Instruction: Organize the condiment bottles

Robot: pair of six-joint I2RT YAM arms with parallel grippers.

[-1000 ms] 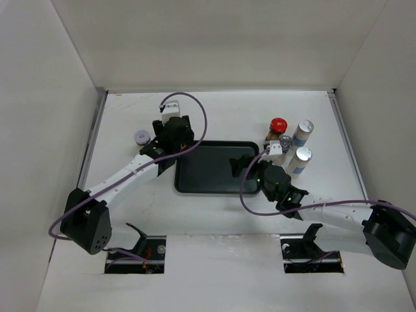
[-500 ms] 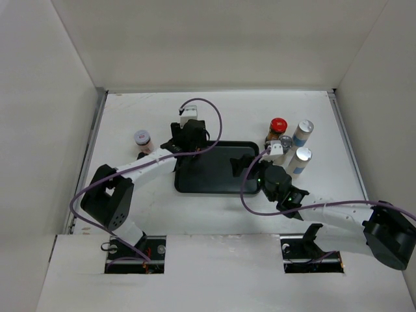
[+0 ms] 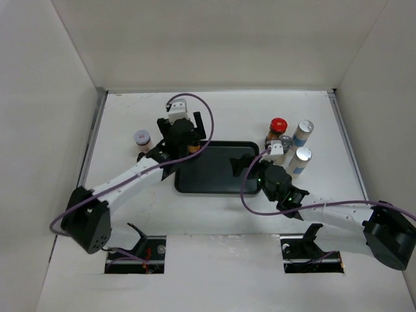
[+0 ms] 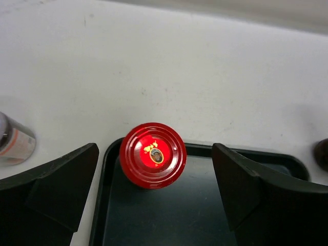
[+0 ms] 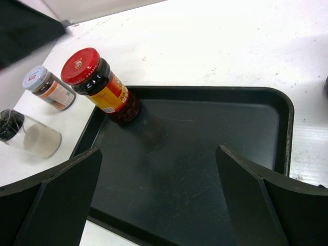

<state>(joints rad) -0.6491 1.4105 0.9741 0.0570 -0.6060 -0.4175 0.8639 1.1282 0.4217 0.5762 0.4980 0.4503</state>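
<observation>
A second ago my left fingers [image 4: 56,187] were drawn in close near the far left corner of the black tray [image 3: 214,174]. Now they stand wide apart and hold nothing. My left arm swung a little in between and has ended over that same corner. My right arm has not shifted, and the bottles out on the surface [image 3: 247,110] lie where they did. The pale-lidded jar [image 3: 142,137] is left of the tray. Right of it is a cluster: a second red-capped jar [image 3: 278,125], the far silver-capped cylinder [image 3: 303,132] and the near silver-capped cylinder [image 3: 299,160].

The red-capped jar [image 4: 152,155] stands upright inside the tray, tucked into the far left corner close to the rim. From my left wrist I look straight down on its cap. It sits between the two fingers, near their tips, with a clear gap on each side, touching neither.

My right fingers [image 5: 56,202] gape just as wide over the bare middle of the tray, with nothing between them. The jar is well ahead of them, across the tray. Past it, on the surface just outside the rim, is a black-capped bottle [image 5: 28,136].
</observation>
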